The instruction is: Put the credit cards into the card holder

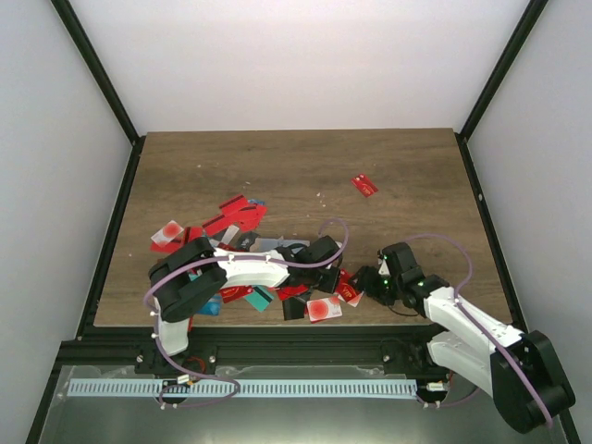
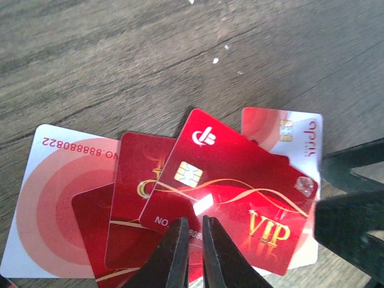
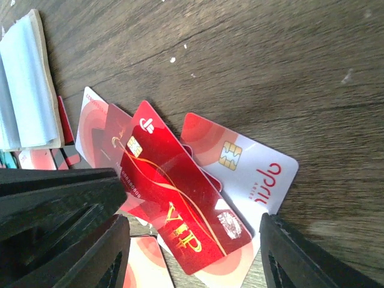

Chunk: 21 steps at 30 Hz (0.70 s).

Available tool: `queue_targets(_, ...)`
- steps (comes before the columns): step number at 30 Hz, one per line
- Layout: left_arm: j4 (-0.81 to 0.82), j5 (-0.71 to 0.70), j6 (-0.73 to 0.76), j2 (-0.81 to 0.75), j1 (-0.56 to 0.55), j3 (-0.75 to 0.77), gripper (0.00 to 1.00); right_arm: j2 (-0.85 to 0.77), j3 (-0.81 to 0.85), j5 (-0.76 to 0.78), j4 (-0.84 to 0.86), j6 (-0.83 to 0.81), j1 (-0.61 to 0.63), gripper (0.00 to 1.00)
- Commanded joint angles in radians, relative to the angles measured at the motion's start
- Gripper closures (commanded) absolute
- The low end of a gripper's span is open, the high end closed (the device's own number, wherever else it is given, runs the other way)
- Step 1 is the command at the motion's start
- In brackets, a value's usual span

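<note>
Several red credit cards lie fanned on the wooden table. Uppermost is a red VIP card, tilted over a white-and-red card with a chip. My left gripper is shut on the VIP card's near edge, its jaws almost touching. My right gripper stands open, one finger on each side of the same fan. The card holder, beige with a light blue inside, lies at the upper left of the right wrist view, apart from both grippers.
More cards sit in a heap behind the left arm. A teal card and a white-and-red one lie near the front edge. One red card lies alone farther back. White walls and black posts ring the table.
</note>
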Motion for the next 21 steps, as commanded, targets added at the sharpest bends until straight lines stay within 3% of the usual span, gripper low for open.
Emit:
queue_targets(1,-0.003,-0.012,0.006,0.026,0.005,-0.001,0.91,0.0,-0.013,-0.043,0.021,-0.017,-0.012,0.39)
queue_targets(12,0.05,0.014,-0.011,0.045,0.003,-0.053,0.92,0.032,-0.025,-0.118,0.071,-0.012,-0.012,0.39)
queue_targets(21,0.08,0.044,-0.013,0.025,0.004,-0.081,0.92,0.084,-0.051,-0.369,0.209,-0.009,-0.012,0.4)
